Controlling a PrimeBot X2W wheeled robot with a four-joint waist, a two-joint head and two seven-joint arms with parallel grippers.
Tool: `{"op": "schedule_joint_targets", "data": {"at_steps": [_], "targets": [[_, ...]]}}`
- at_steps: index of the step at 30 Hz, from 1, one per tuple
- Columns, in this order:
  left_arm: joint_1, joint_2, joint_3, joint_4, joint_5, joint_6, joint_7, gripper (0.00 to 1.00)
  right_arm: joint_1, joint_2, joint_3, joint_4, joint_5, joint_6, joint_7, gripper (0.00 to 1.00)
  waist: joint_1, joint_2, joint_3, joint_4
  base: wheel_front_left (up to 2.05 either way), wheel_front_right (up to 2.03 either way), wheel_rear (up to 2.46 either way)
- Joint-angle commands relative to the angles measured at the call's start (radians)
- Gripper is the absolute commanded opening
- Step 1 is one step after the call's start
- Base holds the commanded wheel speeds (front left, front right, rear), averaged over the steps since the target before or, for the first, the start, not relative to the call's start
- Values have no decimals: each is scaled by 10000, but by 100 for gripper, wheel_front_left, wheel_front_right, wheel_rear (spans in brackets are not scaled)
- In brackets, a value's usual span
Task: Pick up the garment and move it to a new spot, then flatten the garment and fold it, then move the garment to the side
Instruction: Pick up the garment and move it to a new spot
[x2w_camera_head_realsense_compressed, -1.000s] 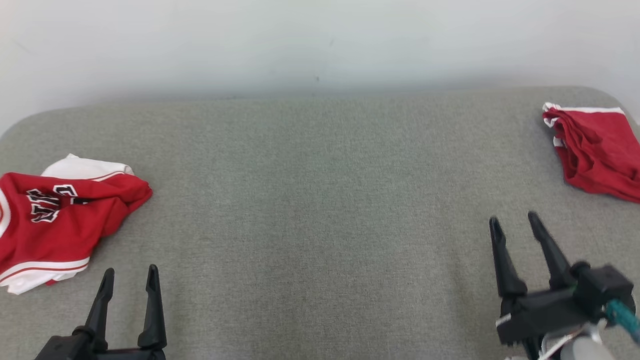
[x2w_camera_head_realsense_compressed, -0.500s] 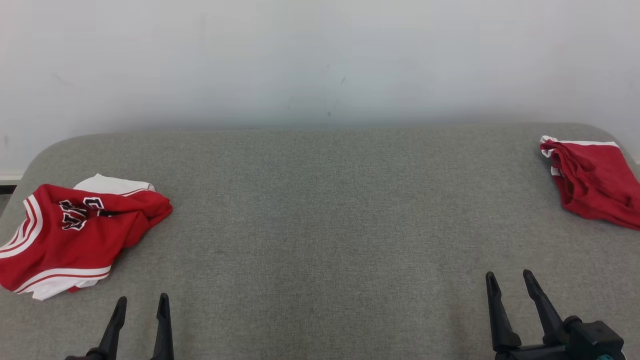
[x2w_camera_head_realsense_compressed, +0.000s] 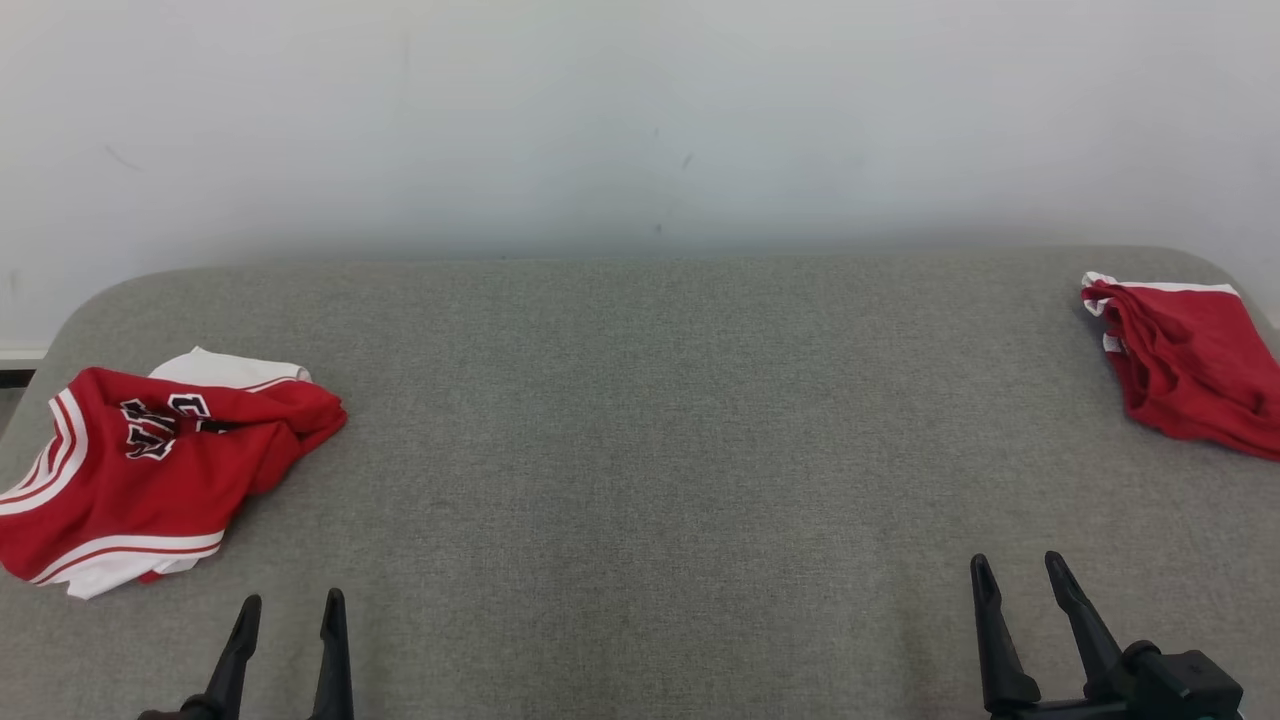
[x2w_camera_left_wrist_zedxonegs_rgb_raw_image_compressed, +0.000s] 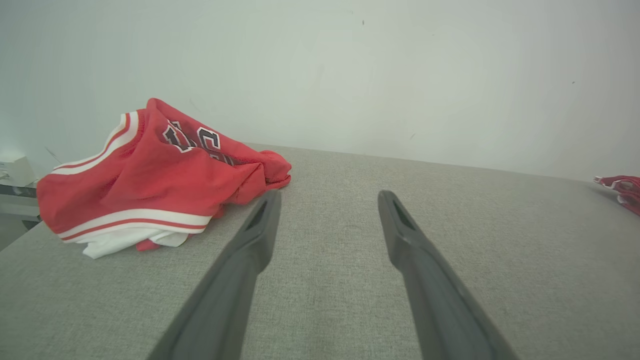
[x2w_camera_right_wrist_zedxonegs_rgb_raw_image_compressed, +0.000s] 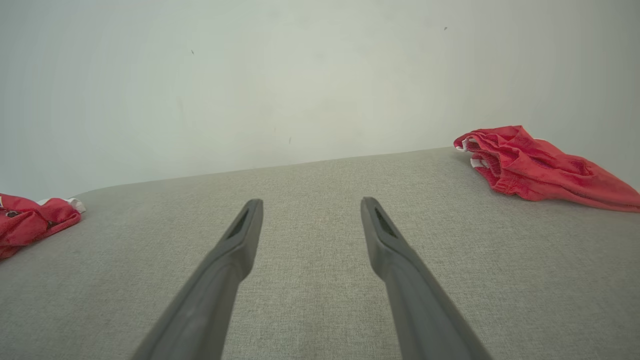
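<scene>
A crumpled red garment (x2w_camera_head_realsense_compressed: 150, 470) with white trim and black lettering lies at the left end of the grey padded surface (x2w_camera_head_realsense_compressed: 640, 430); the left wrist view has this garment (x2w_camera_left_wrist_zedxonegs_rgb_raw_image_compressed: 155, 175) just left of and beyond my left fingers. A second red garment (x2w_camera_head_realsense_compressed: 1185, 365), in a neater pile, rests at the far right corner and is the red garment (x2w_camera_right_wrist_zedxonegs_rgb_raw_image_compressed: 530, 167) in the right wrist view. My left gripper (x2w_camera_head_realsense_compressed: 292, 600) (x2w_camera_left_wrist_zedxonegs_rgb_raw_image_compressed: 328, 196) is open and holds nothing, near the front edge. My right gripper (x2w_camera_head_realsense_compressed: 1016, 562) (x2w_camera_right_wrist_zedxonegs_rgb_raw_image_compressed: 311, 201) is open too, at the front right.
A pale wall (x2w_camera_head_realsense_compressed: 640, 120) rises directly behind the surface. The surface has rounded far corners, and its left edge drops off just past the crumpled garment. A broad stretch of bare grey fabric lies between the two garments.
The head camera tilted up, so the whole picture slid down. Beyond that shift, my right gripper drew back toward the front edge. Both garments stayed put and both grippers stayed open.
</scene>
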Motion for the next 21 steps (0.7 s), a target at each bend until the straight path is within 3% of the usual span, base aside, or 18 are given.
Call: {"op": "schedule_joint_targets", "data": {"at_steps": [1,8,21], "targets": [[-111,-2,5,35,119,20,-1,100,61,43,-15,27,-25,-28,-9,100,0,0,3,93,0,0,0],[-274,99,73,73,167,18,-1,100,77,147,56,64,21,-28,-8,100,0,0,92,993,0,0,0],[-686,206,193,421,173,44,-1,100,44,206,-68,154,-125,-26,-8,100,0,0,257,4224,0,0,0]]}}
